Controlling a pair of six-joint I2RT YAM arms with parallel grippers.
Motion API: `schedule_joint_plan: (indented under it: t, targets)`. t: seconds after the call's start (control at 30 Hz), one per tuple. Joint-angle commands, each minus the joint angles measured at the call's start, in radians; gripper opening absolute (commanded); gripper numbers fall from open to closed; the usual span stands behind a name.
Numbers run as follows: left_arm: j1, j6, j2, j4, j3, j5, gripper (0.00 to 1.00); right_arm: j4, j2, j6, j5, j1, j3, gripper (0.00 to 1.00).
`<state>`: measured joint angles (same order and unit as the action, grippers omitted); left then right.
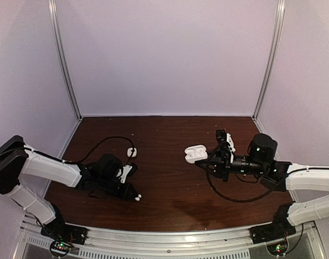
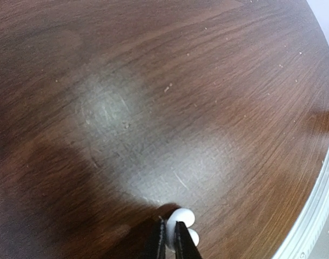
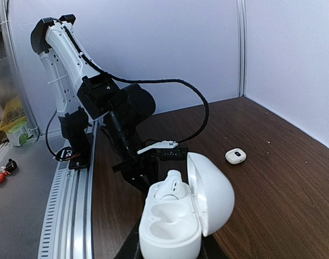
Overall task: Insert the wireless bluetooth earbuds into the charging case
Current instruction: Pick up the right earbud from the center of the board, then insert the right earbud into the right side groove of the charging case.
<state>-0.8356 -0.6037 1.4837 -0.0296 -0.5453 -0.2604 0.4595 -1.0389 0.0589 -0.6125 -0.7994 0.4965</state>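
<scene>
My left gripper (image 1: 135,195) is shut on a small white earbud (image 1: 138,198), low over the wooden table near its front edge. In the left wrist view the earbud (image 2: 182,218) bulges out past the black fingertips (image 2: 181,244), and whether it touches the wood is unclear. My right gripper (image 1: 203,159) is shut on the charging case (image 1: 195,155), holding it above the table with its lid open. In the right wrist view the case (image 3: 169,232) has one earbud (image 3: 172,184) seated in the far socket. The near socket is empty. The lid (image 3: 213,198) stands open to the right.
A second, smaller closed white case (image 1: 132,152) (image 3: 235,156) lies on the table (image 1: 169,183) between the arms, towards the left. Black cables loop beside both arms. A metal rail (image 1: 169,237) runs along the front edge, and pale walls enclose the other sides.
</scene>
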Motion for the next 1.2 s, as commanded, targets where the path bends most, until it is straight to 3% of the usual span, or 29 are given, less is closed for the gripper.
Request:
schedule_joint_plan:
  t: [0.0, 0.23, 0.5, 0.77, 1.17]
  targets:
    - [-0.013, 0.015, 0.015, 0.003, -0.017, -0.022, 0.07, 0.005, 0.008, -0.002, -0.012, 0.008, 0.001, 0.0]
    - [-0.013, 0.076, -0.055, -0.001, -0.041, -0.035, 0.0, 0.005, 0.01, -0.005, -0.01, 0.008, 0.0, 0.0]
    - [-0.014, 0.287, -0.192, 0.081, -0.187, 0.053, 0.0, 0.012, -0.007, 0.0, -0.007, 0.008, 0.003, 0.0]
    - [-0.027, 0.529, -0.283, 0.109, -0.354, 0.022, 0.0, 0.034, -0.091, 0.024, -0.08, 0.008, 0.018, 0.0]
    - [-0.152, 0.708, -0.218, 0.136, -0.512, 0.008, 0.0, 0.094, -0.231, 0.074, -0.202, 0.008, 0.061, 0.0]
